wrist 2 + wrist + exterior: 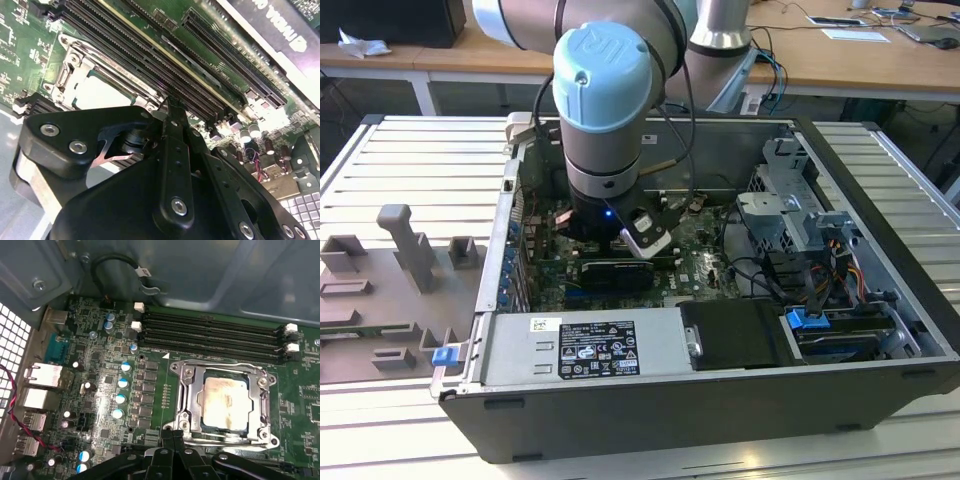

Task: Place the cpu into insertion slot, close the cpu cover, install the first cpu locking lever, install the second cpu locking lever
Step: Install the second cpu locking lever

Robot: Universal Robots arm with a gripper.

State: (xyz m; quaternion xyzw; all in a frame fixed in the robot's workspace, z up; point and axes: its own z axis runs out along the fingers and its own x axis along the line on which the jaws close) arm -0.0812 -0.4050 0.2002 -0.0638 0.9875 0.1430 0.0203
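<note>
Green board carries the cpu flat under the cpu cover; pincer closed, empty.

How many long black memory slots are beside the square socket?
4 memory slots, side by side in the first wrist view, between the insertion slot and the case wall. More may be hidden.

Lab or workshop: open computer case on slatted metal bench, wooden desks behind.

The small square cpu has a pale, dull-sheened metal face; the silver frame-shaped cpu cover is bright, smooth metal; the black gripper looks like matt metal with shiny screws.
</note>
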